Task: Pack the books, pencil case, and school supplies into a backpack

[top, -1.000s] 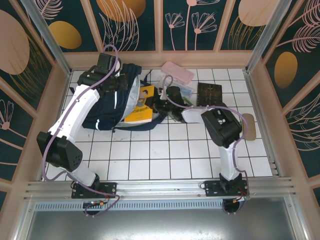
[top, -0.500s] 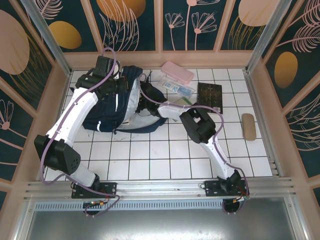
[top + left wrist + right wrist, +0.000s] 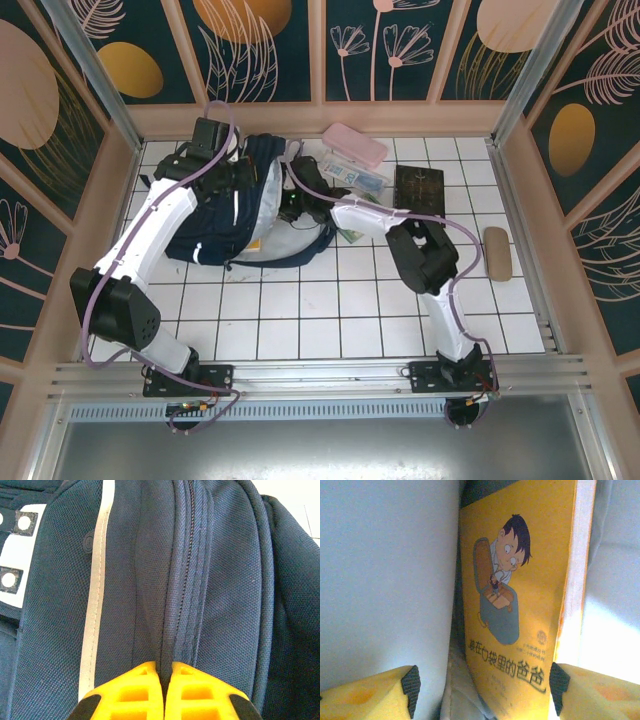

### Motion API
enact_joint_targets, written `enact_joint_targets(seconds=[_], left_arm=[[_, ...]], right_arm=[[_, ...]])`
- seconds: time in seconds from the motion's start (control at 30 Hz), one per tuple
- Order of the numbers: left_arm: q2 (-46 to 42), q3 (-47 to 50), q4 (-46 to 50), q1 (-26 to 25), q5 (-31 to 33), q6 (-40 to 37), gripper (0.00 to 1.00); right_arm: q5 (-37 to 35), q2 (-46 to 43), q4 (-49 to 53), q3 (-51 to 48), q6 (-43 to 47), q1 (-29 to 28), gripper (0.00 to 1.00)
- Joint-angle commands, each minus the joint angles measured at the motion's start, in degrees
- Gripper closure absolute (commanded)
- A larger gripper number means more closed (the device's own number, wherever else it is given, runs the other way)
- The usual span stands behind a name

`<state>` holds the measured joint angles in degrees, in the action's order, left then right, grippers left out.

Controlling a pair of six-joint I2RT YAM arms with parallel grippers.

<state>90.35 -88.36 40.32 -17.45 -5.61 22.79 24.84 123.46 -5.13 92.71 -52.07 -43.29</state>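
Observation:
The navy backpack (image 3: 205, 228) lies at the back left, its mouth facing right. My left gripper (image 3: 238, 170) sits on its top and is shut on a fold of fabric along the zipper seam (image 3: 175, 605). My right gripper (image 3: 290, 205) is at the mouth, open. A yellow book (image 3: 520, 605) with a cartoon boy stands between its fingers against the pale lining (image 3: 385, 580), and neither pad grips it. The pink pencil case (image 3: 355, 145), a clear packet (image 3: 352, 176), a dark brown book (image 3: 418, 188) and a tan roll (image 3: 496, 252) lie on the tiles.
The table is white tile (image 3: 300, 310) with wooden walls close behind and beside the backpack. A pale green edge (image 3: 352, 234) shows under my right forearm. A backpack strap (image 3: 290, 258) trails onto the tiles in front.
My right gripper carried the yellow book from the backpack's mouth into it, then opened and let it go. The left gripper stayed shut on the backpack.

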Motion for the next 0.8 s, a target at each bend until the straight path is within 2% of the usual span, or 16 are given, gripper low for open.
enact_joint_targets(seconds=[0.0,0.13,0.3,0.4,0.5,0.6,0.7,0.77], left_arm=[[-2.3,1.0,-3.4,1.0,2.2,-0.6,1.0],[-2.5,3.2,-3.8,1.0,2.3,-1.0,1.0],[-2.5,4.1,-4.8,1.1,1.1,-0.2,1.0],[-2.2,3.7,-5.1,1.1,0.2,0.3,1.0],[-2.0,3.4,-5.4,1.1,-0.4,1.0,1.0],[-1.6,2.8,-5.5,1.0,-1.9,1.7,1.0],[-1.2,2.3,-5.6,1.1,-3.5,2.5,1.0],[-1.0,2.0,-5.8,1.1,-4.7,3.1,1.0]], right_arm=[[-3.3,-5.3,3.5,-4.7,4.0,1.0,0.29],[-2.7,-8.9,2.4,-9.8,5.0,2.4,0.33],[2.7,-8.2,-0.3,-11.4,4.9,2.0,0.44],[4.9,-5.9,-1.2,-10.8,4.6,0.6,0.49],[7.4,-2.9,-3.2,-10.1,3.0,-0.9,0.59],[8.8,0.2,-4.7,-8.3,1.5,-2.4,0.62],[9.5,4.0,-4.4,-4.7,0.2,-3.4,0.67],[10.1,7.1,-3.9,-1.6,-0.5,-4.0,0.74]])
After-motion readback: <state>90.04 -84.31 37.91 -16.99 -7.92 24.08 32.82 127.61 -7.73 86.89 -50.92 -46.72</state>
